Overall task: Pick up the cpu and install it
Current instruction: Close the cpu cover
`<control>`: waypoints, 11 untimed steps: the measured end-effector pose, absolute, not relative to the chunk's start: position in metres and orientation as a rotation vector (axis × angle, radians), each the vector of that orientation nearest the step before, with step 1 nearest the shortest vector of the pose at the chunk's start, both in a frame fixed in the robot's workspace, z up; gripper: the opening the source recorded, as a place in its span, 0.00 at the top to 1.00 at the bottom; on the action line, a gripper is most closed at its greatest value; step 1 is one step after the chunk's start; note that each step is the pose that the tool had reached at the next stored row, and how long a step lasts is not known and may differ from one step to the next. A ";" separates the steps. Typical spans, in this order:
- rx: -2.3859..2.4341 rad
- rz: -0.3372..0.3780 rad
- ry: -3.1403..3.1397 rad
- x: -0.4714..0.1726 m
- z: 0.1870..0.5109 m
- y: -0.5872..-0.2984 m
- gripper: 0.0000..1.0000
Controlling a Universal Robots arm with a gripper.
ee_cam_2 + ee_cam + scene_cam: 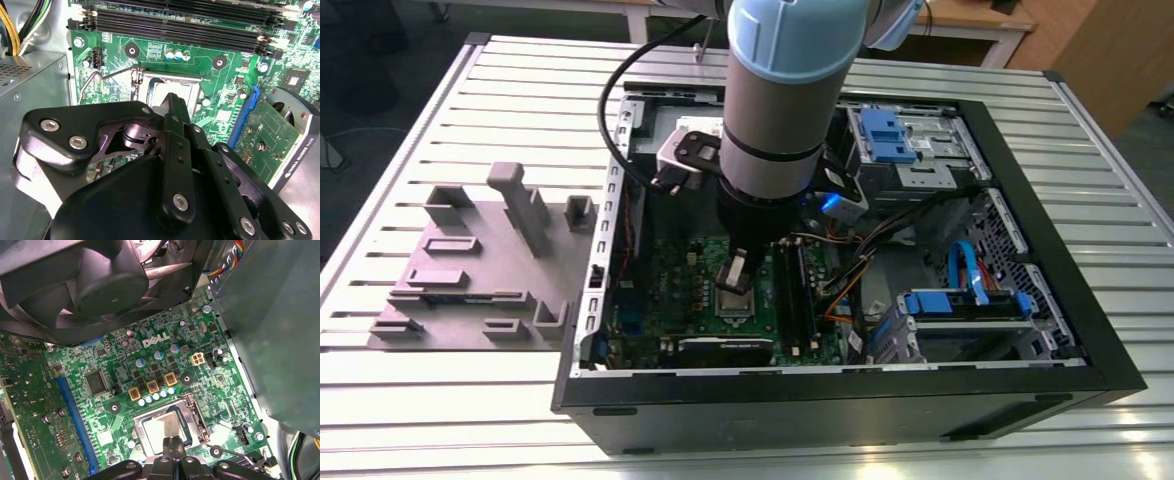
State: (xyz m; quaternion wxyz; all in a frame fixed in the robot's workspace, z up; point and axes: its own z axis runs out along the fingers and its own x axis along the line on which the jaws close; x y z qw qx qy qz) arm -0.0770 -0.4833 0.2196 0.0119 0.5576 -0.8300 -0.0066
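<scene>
Green motherboard (pixel 150 390); silvery-grey cpu (pixel 165 427); black gripper (pixel 172 444); blue slot (pixel 75 420).

Silvery ribbed metal surface (pixel 480 400) with parallel slats spans most of exterior view, bright even overhead light, soft reflections on slats. Pale wooden desk edge (pixel 974 25) with light-coloured leg at upper right of frame; brown wooden panel (pixel 1107 60) at far upper right corner. Dark floor (pixel 374 70) and shadowed area at upper left, beyond surface's edge. Grey moulded plastic fixture block (pixel 487 265) with upright posts sits on surface at middle left.
</scene>
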 end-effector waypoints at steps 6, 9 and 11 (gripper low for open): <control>1.757 -0.021 -2.577 -0.077 0.220 -0.483 0.90; 1.766 -0.021 -2.572 -0.077 0.220 -0.483 0.90; 1.786 -0.020 -2.559 -0.077 0.220 -0.483 0.90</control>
